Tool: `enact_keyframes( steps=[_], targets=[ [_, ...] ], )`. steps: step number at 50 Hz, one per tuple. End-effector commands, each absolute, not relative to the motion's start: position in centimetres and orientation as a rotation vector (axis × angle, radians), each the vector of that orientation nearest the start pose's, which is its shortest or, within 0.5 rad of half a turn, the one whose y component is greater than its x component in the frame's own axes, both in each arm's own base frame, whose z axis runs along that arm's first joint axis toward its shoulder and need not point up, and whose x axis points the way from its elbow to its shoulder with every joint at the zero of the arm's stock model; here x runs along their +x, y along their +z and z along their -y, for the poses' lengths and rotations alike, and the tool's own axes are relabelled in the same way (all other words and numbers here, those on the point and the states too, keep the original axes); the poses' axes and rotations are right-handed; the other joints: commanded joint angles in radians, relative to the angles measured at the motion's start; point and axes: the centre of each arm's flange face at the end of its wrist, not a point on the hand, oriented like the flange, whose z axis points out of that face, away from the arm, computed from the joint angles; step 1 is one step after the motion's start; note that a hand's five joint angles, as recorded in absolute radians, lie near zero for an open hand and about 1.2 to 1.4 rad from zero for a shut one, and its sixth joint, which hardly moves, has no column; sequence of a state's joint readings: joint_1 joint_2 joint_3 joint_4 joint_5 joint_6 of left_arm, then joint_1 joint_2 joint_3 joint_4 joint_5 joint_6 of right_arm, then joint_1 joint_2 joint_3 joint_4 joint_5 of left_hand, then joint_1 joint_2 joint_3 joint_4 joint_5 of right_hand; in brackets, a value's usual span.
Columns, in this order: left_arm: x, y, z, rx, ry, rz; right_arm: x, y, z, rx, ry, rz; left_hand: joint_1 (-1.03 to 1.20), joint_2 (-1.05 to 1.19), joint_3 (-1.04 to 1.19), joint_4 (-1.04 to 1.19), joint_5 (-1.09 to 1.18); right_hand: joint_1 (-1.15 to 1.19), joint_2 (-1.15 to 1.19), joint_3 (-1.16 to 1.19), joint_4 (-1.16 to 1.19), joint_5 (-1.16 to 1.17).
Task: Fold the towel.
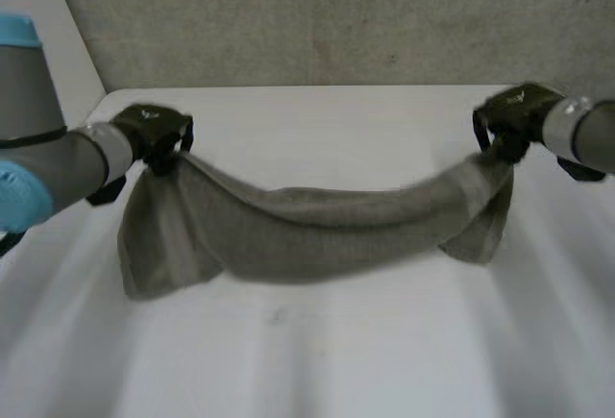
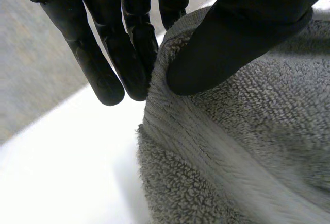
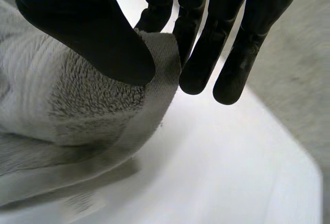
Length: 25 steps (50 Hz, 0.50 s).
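**Colleague:** Grey towel [image 1: 307, 226] status, please. Where is it from your seat?

**Me:** I see it strung between my two hands, raised at both ends and sagging in between. At my left hand [image 1: 154, 135], the grip is closed on that end of the cloth. In the left wrist view the thumb [image 2: 242, 33] presses down on the pile. The fingers [image 2: 129, 54] sit behind the towel's edge, so the cloth is pinched between them. Under that hand a loose flap hangs down to the desk [image 1: 336, 360].

**Colleague:** And the stretch between the hands?

**Me:** It is bunched into one long band, lowest about midway between the hands. I cannot tell whether that low part lies on the desk or hangs just above it.

**Colleague:** Right side?

**Me:** My right hand [image 1: 509, 115] grasps the other end in the same way. In its wrist view I see the thumb on the pile and the fingers behind a hemmed corner, with the cloth nipped between them. A shorter flap hangs beneath that hand. The hands are well apart, both towards the desk's far edge, with a grey wall [image 1: 336, 14] beyond them.
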State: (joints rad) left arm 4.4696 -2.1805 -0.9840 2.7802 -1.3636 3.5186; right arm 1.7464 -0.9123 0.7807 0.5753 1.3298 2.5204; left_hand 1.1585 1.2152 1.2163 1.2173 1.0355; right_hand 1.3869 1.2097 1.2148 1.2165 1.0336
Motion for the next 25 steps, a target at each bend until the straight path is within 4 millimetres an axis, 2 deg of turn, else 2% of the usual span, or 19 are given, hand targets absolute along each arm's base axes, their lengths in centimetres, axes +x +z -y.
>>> enact_keyframes(
  steps=[1,3,4,5,6,8,12,14,15,16,17,19,20,22,23,24,25],
  targets=[
    [-25.9,30.5,40.2,0.902,-2.253,-2.105,23.5,33.3,41.6,-0.936,-2.248,-2.033,0.238,0.181,0.18,0.179,0.186,0.009,0.187,0.181,0.18,0.188],
    [-26.4,36.1,40.9,0.802,-2.53,-1.806,23.3,39.3,41.5,-0.727,-2.476,-1.766,0.238,0.181,0.18,0.179,0.186,0.009,0.187,0.181,0.18,0.188],
    [-26.4,36.1,40.9,0.802,-2.531,-1.804,23.3,39.3,41.5,-0.725,-2.477,-1.764,0.238,0.181,0.18,0.179,0.186,0.009,0.187,0.181,0.18,0.188],
    [-26.4,38.4,40.9,0.74,-2.649,-1.703,22.9,41.8,41.2,-0.619,-2.562,-1.645,0.238,0.181,0.18,0.179,0.186,0.009,0.187,0.181,0.18,0.188],
    [-26.4,38.4,40.9,0.739,-2.65,-1.702,22.9,41.8,41.2,-0.618,-2.562,-1.643,0.238,0.181,0.18,0.179,0.186,0.009,0.187,0.181,0.18,0.188],
    [-26.1,41.9,40.1,0.604,-2.839,-1.593,22.4,45.2,40.2,-0.487,-2.646,-1.48,0.238,0.181,0.18,0.179,0.186,0.009,0.187,0.181,0.18,0.188],
    [-25.7,43.2,39.5,0.501,-2.94,-1.601,22.4,45.7,39.6,-0.488,-2.621,-1.475,0.238,0.181,0.18,0.179,0.186,0.009,0.187,0.181,0.18,0.188],
    [-25.6,41.6,39.7,0.473,-2.908,-1.724,22.8,43.6,39.9,-0.567,-2.522,-1.583,0.238,0.181,0.18,0.179,0.186,0.009,0.187,0.181,0.18,0.188],
    [-25.6,41.6,39.7,0.473,-2.907,-1.725,22.8,43.6,39.9,-0.567,-2.521,-1.584,0.238,0.181,0.18,0.179,0.186,0.009,0.187,0.181,0.18,0.188],
    [-25.5,40.0,40.0,0.48,-2.852,-1.803,23.0,42.1,40.0,-0.618,-2.462,-1.653,0.238,0.181,0.18,0.179,0.186,0.009,0.187,0.181,0.18,0.188],
    [-25.5,40.0,40.0,0.48,-2.851,-1.804,23.0,42.1,40.0,-0.619,-2.461,-1.654,0.238,0.181,0.18,0.179,0.186,0.009,0.187,0.181,0.18,0.188],
    [-25.1,36.1,40.5,0.495,-2.708,-1.981,23.4,38.6,40.4,-0.731,-2.332,-1.805,0.238,0.181,0.18,0.179,0.186,0.009,0.187,0.181,0.18,0.188],
    [-25.1,36.1,40.5,0.495,-2.707,-1.982,23.4,38.6,40.4,-0.731,-2.331,-1.806,0.238,0.181,0.18,0.179,0.186,0.009,0.187,0.181,0.18,0.188],
    [-24.8,32.0,40.4,0.517,-2.558,-2.148,23.6,34.5,40.5,-0.827,-2.18,-1.965,0.238,0.181,0.18,0.179,0.186,0.009,0.187,0.181,0.18,0.188],
    [-24.8,32.0,40.4,0.517,-2.557,-2.148,23.6,34.5,40.5,-0.827,-2.179,-1.965,0.238,0.181,0.18,0.179,0.186,0.009,0.187,0.181,0.18,0.188],
    [-24.4,29.6,40.2,0.528,-2.467,-2.23,23.5,32.3,40.5,-0.87,-2.098,-2.044,0.238,0.181,0.18,0.179,0.186,0.009,0.187,0.181,0.18,0.188],
    [-24.4,29.6,40.2,0.528,-2.466,-2.231,23.5,32.2,40.5,-0.871,-2.097,-2.045,0.238,0.181,0.18,0.179,0.186,0.009,0.187,0.181,0.18,0.188]
  ],
)
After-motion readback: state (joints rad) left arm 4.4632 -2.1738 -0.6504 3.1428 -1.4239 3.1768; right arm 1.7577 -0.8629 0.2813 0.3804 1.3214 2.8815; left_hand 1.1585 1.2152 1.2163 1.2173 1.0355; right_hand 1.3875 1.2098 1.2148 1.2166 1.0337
